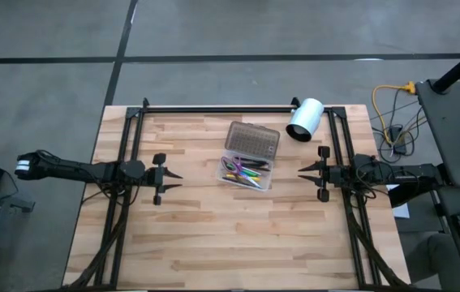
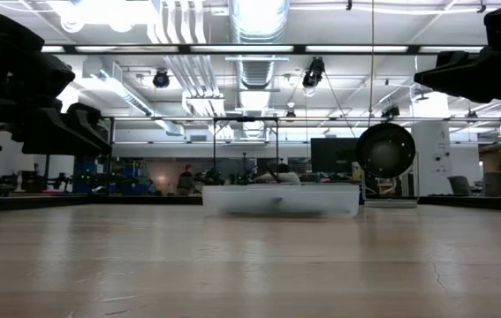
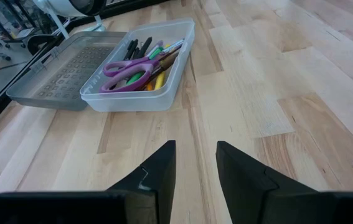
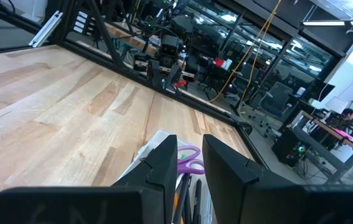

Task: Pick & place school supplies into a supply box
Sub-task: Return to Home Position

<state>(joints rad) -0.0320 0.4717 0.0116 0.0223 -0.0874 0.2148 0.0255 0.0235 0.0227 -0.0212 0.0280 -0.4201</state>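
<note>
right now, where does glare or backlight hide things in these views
Low view: ceiling lights backlight the scene, so the left arm and right arm are black silhouettes, and the wooden table shows sheen. Left wrist view: even light, purple-handled scissors plain inside the clear plastic supply box.

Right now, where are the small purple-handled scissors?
In the high view, the purple-handled scissors lie atop the pens inside the clear plastic box at mid-table, between the left gripper and right gripper, beside its open dotted lid.
</note>
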